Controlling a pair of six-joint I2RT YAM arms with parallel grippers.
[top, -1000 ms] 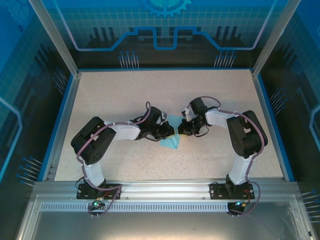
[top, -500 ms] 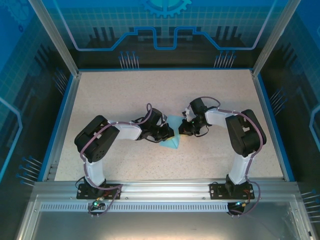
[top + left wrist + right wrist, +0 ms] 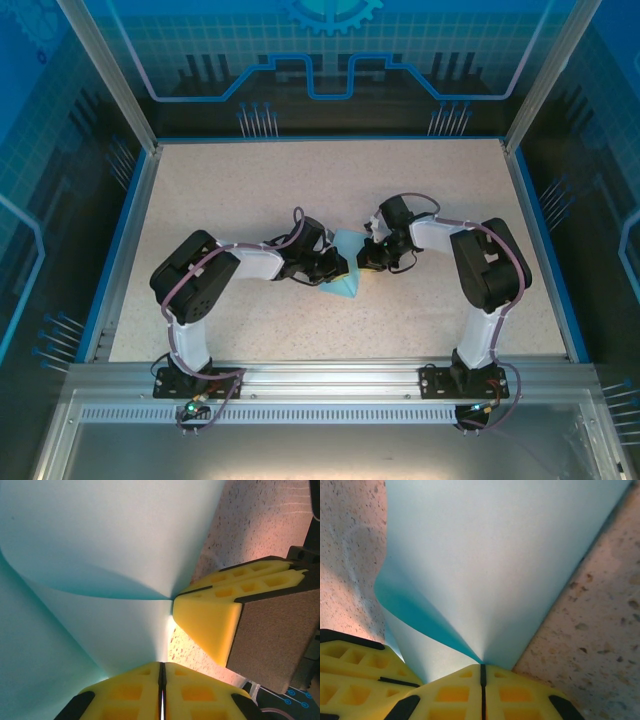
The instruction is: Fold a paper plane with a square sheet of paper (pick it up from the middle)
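Two pinches on the square sheet of paper [image 3: 345,284], at the middle of the table [image 3: 250,190].
The left gripper [image 3: 161,672] is nearly closed and the right gripper [image 3: 481,672] is closed fully on the paper's edge, just beside each other, and the sheet bulges away in a soft curve. If they pull apart or turn unevenly, the thin paper may tear, slip out, or crease crookedly.

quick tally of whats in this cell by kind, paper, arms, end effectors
light-blue paper sheet: 1
robot arms: 2, left arm and right arm
end effectors: 2, left end effector and right end effector, the left nearly shut and the right shut on the sheet
total: 5
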